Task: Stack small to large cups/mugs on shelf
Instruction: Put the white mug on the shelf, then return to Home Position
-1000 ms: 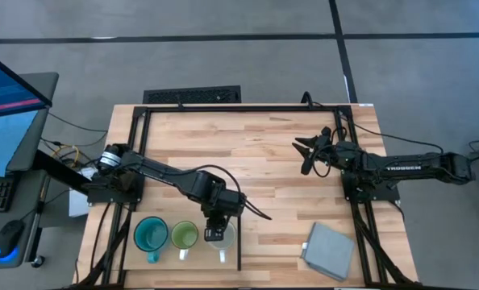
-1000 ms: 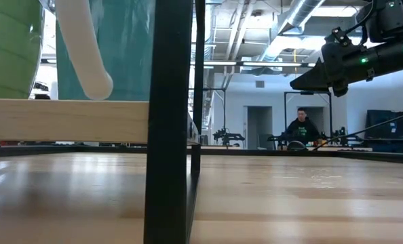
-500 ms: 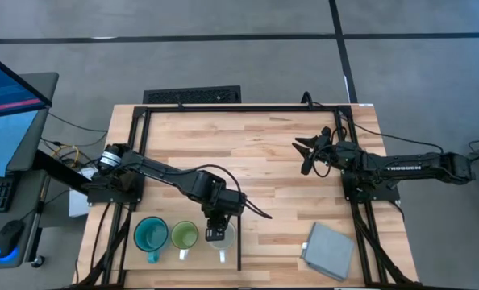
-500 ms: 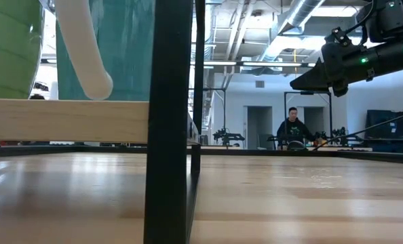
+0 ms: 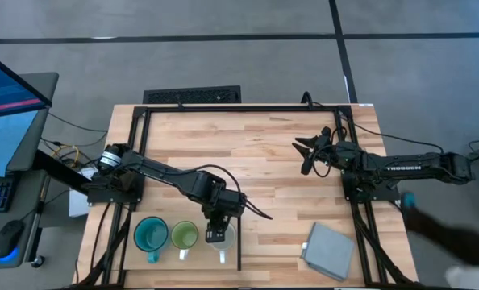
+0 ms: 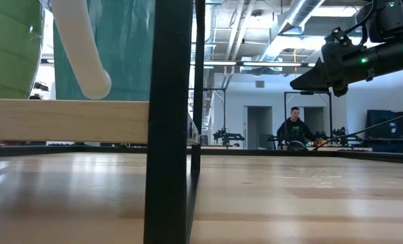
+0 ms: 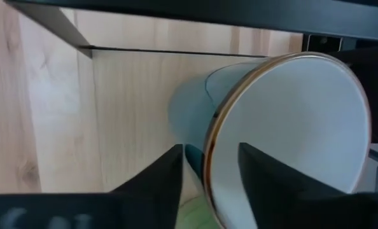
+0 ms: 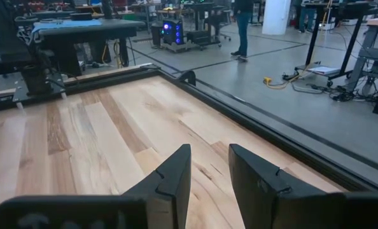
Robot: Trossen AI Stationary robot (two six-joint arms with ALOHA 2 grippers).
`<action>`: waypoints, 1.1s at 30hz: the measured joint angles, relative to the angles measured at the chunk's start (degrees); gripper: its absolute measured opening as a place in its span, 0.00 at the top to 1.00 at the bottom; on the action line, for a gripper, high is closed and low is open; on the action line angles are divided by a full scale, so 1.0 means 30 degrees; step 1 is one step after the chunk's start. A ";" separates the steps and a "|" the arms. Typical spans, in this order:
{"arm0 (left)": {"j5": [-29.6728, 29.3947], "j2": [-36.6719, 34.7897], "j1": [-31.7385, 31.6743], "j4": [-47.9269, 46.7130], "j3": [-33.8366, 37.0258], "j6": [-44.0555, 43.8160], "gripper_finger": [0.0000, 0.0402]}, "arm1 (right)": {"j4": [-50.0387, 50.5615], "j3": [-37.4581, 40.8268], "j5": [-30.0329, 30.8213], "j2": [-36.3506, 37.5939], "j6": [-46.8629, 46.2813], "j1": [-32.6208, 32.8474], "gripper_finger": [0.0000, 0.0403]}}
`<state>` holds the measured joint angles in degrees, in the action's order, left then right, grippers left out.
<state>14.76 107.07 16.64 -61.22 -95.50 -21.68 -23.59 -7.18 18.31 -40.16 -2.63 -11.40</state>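
Three mugs stand in a row on the pale shelf (image 6: 66, 120) at the table's near left: teal mug (image 5: 151, 234), green mug (image 5: 184, 235), white mug (image 5: 223, 236). In the low view the white mug's handle (image 6: 83, 47) points toward the near edge. My left gripper (image 7: 211, 166) is open and stays over the white mug's gold rim (image 7: 209, 143), one finger inside the mug and one outside. A gap shows on each side of the wall. My right gripper (image 8: 209, 168) is open and hangs in the air over the table's far right part (image 5: 306, 151).
A grey-blue pad (image 5: 330, 250) lies at the near right. A black post (image 6: 171, 122) stands at the shelf's right end, close to the white mug. A blurred person (image 5: 453, 238) is beside the table's near right corner. Bare wood (image 5: 256, 145) lies between the arms.
Both arms have kept still. A person has come into the high view at the table's near right side, showing as a dark blur.
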 joint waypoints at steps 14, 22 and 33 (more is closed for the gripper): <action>0.0430 -0.0063 -0.0459 -0.1529 -0.1180 0.0456 0.28 | 0.0000 0.0000 0.0000 0.0000 0.0003 0.0000 0.68; -0.0815 -0.0087 -0.0444 -0.5483 -0.5545 0.1820 0.28 | 0.0000 0.0000 0.0000 0.0004 0.0007 0.0000 0.68; -0.7875 -0.3353 -0.0912 -0.7026 -0.8355 0.6855 0.28 | 0.0019 -0.0007 -0.0073 0.0003 -0.0001 0.0007 0.68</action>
<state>-8.86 97.01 13.91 -82.30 -120.57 -1.12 -23.54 -7.20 18.09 -40.15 -2.63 -11.38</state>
